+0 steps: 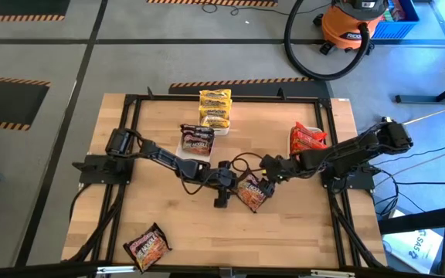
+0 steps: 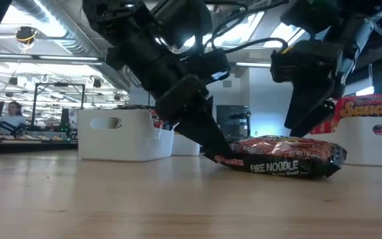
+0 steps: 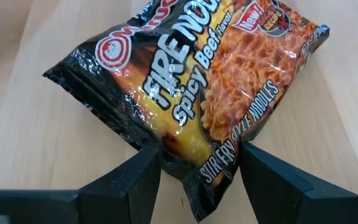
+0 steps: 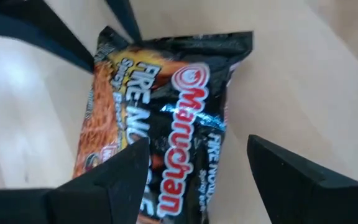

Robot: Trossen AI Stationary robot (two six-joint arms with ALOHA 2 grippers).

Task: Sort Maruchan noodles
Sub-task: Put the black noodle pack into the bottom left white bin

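Note:
A dark Fire Noodle packet (image 1: 252, 193) lies flat on the wooden table near its middle. It also shows in the low view (image 2: 280, 158). My left gripper (image 3: 201, 163) is open, slants down from the table's left, and has one corner of the packet between its fingers. My right gripper (image 4: 197, 149) is open and stands just above the packet's right part, fingers on either side; I cannot tell whether it touches. A second dark packet (image 1: 147, 247) lies near the front left edge. My left gripper stands open over the packet's corner (image 3: 185, 177), one finger on each side of it. In the low view a fingertip (image 2: 214, 147) meets the packet's left end seam (image 2: 225, 159) at the table top. The packet lies flat on the table.
Three white trays stand at the back: yellow packets (image 1: 215, 110), dark packets (image 1: 197, 139) and red packets (image 1: 307, 139). A black frame (image 1: 130, 139) runs round the table. Bare wood lies in front of the two grippers.

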